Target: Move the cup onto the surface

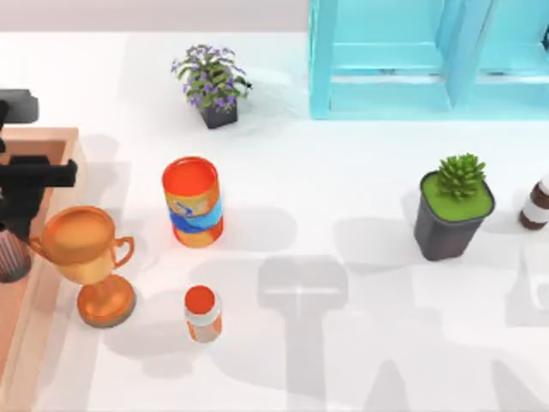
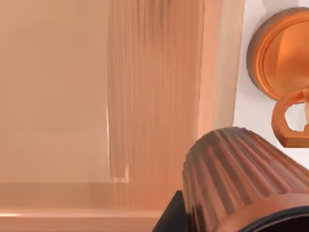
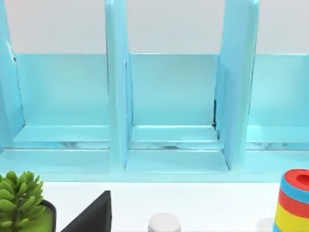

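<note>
1. While over the wooden tray [image 1: 51,146] at table [image 1: 343,257] left edge, left gripper [image 1: 13,249] is at the cup [image 2: 236,179], by its ribbed wall; finger state: cannot tell.
2. Cup beside trophy [image 1: 86,257], above tray floor.
3. Right gripper [image 3: 89,215] faces turquoise cabinet [image 3: 169,96]; finger state: cannot tell.

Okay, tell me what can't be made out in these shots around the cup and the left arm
- The cup: top view's left edge cuts it off; the left wrist view shows just its ribbed side.
- Left gripper: the top view shows dark arm parts above the wooden tray; whether it's open or shut can't be told.
- Brown bottle: cut by the top view's right edge.
</note>
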`<act>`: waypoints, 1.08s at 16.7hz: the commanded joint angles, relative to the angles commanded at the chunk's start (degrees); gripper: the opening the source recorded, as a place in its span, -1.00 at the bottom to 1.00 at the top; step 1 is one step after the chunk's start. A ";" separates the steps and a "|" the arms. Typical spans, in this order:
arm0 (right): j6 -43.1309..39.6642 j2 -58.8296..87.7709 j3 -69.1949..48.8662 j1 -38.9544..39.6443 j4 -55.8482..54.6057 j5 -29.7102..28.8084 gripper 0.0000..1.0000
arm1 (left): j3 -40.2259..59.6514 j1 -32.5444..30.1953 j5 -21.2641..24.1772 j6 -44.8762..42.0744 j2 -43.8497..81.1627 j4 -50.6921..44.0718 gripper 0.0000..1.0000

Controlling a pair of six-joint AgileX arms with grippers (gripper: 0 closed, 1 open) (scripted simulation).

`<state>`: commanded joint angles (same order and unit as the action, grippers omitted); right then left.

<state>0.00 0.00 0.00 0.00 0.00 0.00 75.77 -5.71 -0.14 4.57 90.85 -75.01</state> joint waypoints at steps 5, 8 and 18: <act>0.00 0.00 0.00 0.00 0.00 0.00 1.00 | 2.72 1.08 -5.25 0.60 -0.38 -0.73 -1.00; 0.00 0.00 0.00 0.00 0.00 0.00 1.00 | 7.56 -0.19 -11.41 1.74 0.29 1.65 -1.00; 0.00 0.00 0.00 0.00 0.00 0.00 1.00 | 22.46 -26.20 -16.01 26.53 4.66 7.84 -1.00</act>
<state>0.00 0.00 0.00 0.00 0.00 0.00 98.23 -31.91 -16.15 31.10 95.51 -67.17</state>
